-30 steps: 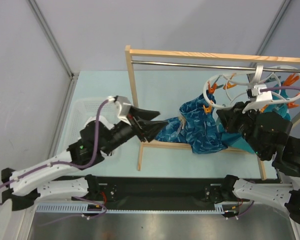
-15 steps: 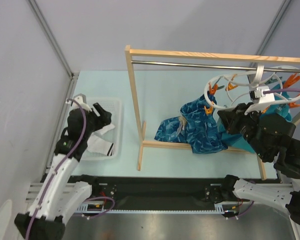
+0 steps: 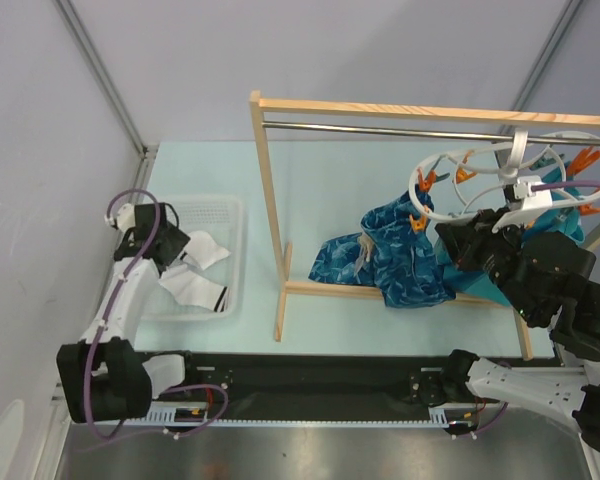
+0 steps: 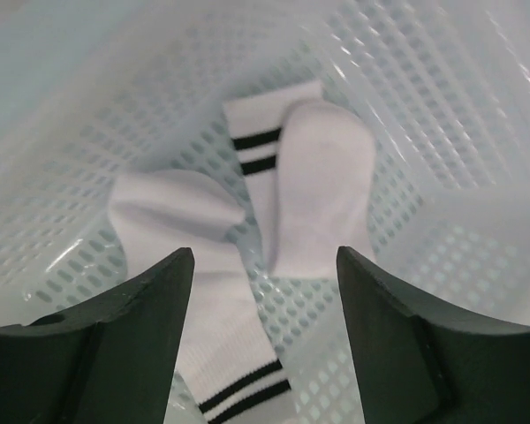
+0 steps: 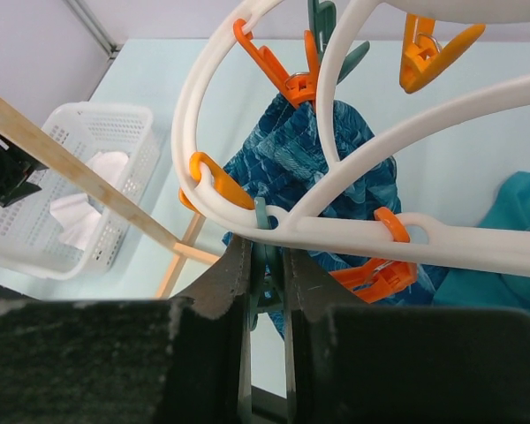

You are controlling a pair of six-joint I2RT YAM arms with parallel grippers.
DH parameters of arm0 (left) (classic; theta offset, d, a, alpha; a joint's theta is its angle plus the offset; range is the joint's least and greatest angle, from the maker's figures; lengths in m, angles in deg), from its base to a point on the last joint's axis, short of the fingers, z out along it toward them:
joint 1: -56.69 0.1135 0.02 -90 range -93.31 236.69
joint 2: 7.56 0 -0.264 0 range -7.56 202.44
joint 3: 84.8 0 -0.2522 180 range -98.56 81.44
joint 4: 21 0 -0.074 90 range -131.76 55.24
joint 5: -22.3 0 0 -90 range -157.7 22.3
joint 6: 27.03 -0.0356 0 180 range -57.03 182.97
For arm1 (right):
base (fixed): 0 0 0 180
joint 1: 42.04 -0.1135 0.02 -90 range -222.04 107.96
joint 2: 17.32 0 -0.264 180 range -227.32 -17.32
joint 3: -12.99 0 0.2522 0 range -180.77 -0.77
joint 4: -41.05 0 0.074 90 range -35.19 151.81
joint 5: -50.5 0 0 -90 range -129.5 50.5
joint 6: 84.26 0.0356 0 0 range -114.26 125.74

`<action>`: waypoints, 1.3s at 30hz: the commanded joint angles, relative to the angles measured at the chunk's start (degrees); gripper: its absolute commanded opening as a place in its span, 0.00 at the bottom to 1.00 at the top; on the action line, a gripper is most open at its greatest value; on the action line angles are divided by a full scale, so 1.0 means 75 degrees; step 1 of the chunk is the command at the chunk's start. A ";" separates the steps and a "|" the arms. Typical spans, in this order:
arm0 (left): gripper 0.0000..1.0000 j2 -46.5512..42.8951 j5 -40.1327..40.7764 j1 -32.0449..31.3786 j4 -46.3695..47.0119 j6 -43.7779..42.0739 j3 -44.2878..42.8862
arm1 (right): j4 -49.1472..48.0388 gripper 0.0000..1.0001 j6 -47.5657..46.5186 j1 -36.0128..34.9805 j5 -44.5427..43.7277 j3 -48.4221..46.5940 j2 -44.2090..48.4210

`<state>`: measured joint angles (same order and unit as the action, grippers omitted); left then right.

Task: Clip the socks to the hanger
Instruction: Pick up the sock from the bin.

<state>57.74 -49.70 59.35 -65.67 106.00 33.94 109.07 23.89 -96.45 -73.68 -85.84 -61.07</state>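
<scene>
The left gripper [image 4: 265,265] has swung from the rack [image 3: 270,200] to the far left of the top view and hangs, fingers apart, over the socks [image 4: 314,190] in the basket [image 4: 442,106]. The right gripper [image 5: 265,253] stays clamped on the hanger [image 5: 477,243] at upper right.

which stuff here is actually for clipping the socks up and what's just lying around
For the job: socks, hanger.
Just lying about: basket (it holds the socks), blue patterned cloth, teal garment, wooden rack.
</scene>
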 commanded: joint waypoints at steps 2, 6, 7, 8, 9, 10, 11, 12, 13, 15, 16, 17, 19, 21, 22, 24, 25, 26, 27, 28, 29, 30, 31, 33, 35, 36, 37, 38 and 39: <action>0.67 0.0515 0.0459 0.0956 0.0055 0.0942 -0.0018 | -0.0144 0.00 0.0076 -0.0011 0.0103 0.0187 0.0172; 0.60 0.1054 0.0705 0.1052 0.0384 0.1246 0.0018 | -0.0215 0.00 0.0064 -0.0011 0.0138 0.0270 0.0290; 0.58 0.1137 0.0671 0.1052 0.0546 0.1294 0.0029 | -0.0227 0.00 0.0064 -0.0011 0.0150 0.0258 0.0302; 0.53 0.1230 0.0647 0.1052 0.0606 0.1364 0.0041 | -0.0227 0.00 0.0064 -0.0011 0.0162 0.0246 0.0302; 0.47 0.1312 0.0496 0.1064 0.0711 0.1504 0.0064 | -0.0204 0.00 0.0064 -0.0022 0.0162 0.0223 0.0313; 0.43 0.1464 0.0448 0.1052 0.0932 0.1540 0.0088 | -0.0203 0.00 0.0064 -0.0011 0.0174 0.0223 0.0302; 0.40 0.1558 0.0343 0.1064 0.1004 0.1552 0.0076 | -0.0227 0.00 0.0064 -0.0011 0.0185 0.0234 0.0336; 0.40 0.1640 0.0226 0.1064 0.1005 0.1622 0.0030 | -0.0227 0.00 0.0052 -0.0022 0.0174 0.0234 0.0325; 0.40 0.1850 0.0248 0.1064 0.1005 0.1669 -0.0017 | -0.0250 0.00 0.0052 0.0001 0.0185 0.0246 0.0337; 0.40 0.2050 0.0284 0.1064 0.0947 0.1809 -0.0145 | -0.0250 0.00 0.0029 -0.0022 0.0174 0.0246 0.0337; 0.40 0.2225 0.0330 0.1064 0.0935 0.1833 -0.0193 | -0.0262 0.00 0.0017 -0.0011 0.0185 0.0258 0.0348; 0.40 0.2332 0.0342 0.1041 0.0923 0.1857 -0.0274 | -0.0262 0.00 -0.0006 -0.0011 0.0174 0.0258 0.0349; 0.40 0.2508 0.0273 0.1052 0.0935 0.1927 -0.0334 | -0.0262 0.00 -0.0018 -0.0011 0.0185 0.0281 0.0349; 0.41 0.2707 0.0260 0.1029 0.0911 0.2021 -0.0404 | -0.0309 0.00 -0.0041 -0.0011 0.0197 0.0270 0.0349; 0.41 0.2766 0.0295 0.1017 0.1039 0.2033 -0.0393 | -0.0309 0.00 -0.0053 -0.0011 0.0220 0.0270 0.0337; 0.44 0.2848 0.0354 0.1005 0.1122 0.2080 -0.0369 | -0.0332 0.00 -0.0065 -0.0011 0.0255 0.0270 0.0325; 0.44 0.2860 0.0366 0.1005 0.1215 0.2045 -0.0381 | -0.0309 0.00 -0.0065 -0.0022 0.0256 0.0246 0.0313; 0.44 0.2848 0.0412 0.0994 0.1216 0.2033 -0.0381 | -0.0297 0.00 -0.0065 -0.0011 0.0267 0.0246 0.0302; 0.44 0.2767 0.0436 0.0982 0.1251 0.1998 -0.0369 | -0.0297 0.00 -0.0053 -0.0022 0.0279 0.0234 0.0302; 0.45 0.2720 0.0471 0.0982 0.1414 0.1951 -0.0346 | -0.0297 0.00 -0.0076 -0.0011 0.0279 0.0246 0.0290; 0.45 0.2696 0.0529 0.0935 0.1415 0.1939 -0.0322 | -0.0309 0.00 -0.0077 -0.0011 0.0279 0.0246 0.0278; 0.45 0.2673 0.0588 0.0947 0.1415 0.2020 -0.0322 | -0.0309 0.00 -0.0077 -0.0022 0.0279 0.0258 0.0278; 0.46 0.2719 0.0588 0.0935 0.1438 0.2044 -0.0322 | -0.0320 0.00 -0.0077 -0.0011 0.0302 0.0258 0.0267; 0.46 0.2766 0.0600 0.0923 0.1404 0.2149 -0.0369 | -0.0379 0.00 -0.0053 -0.0022 0.0337 0.0281 0.0255; 0.46 0.2732 0.0623 0.0865 0.1438 0.2209 -0.0311 | -0.0379 0.00 -0.0076 -0.0011 0.0385 0.0293 0.0220; 0.46 0.2696 0.0670 0.0818 0.1485 0.2185 -0.0299 | -0.0368 0.00 -0.0053 -0.0011 0.0396 0.0293 0.0196; 0.46 0.2673 0.0856 0.0760 0.1578 0.2174 -0.0299 | -0.0367 0.00 -0.0053 -0.0011 0.0385 0.0293 0.0185; 0.47 0.2696 0.0916 0.0678 0.1649 0.2139 -0.0310 | -0.0379 0.00 -0.0053 -0.0022 0.0396 0.0293 0.0184; 0.47 0.2731 0.0963 0.0654 0.1708 0.2103 -0.0322 | -0.0379 0.00 -0.0053 -0.0022 0.0396 0.0281 0.0196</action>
<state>79.07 -45.37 65.47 -55.64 120.99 33.19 106.93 24.07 -96.45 -71.56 -84.03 -58.99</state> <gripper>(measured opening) 0.464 0.146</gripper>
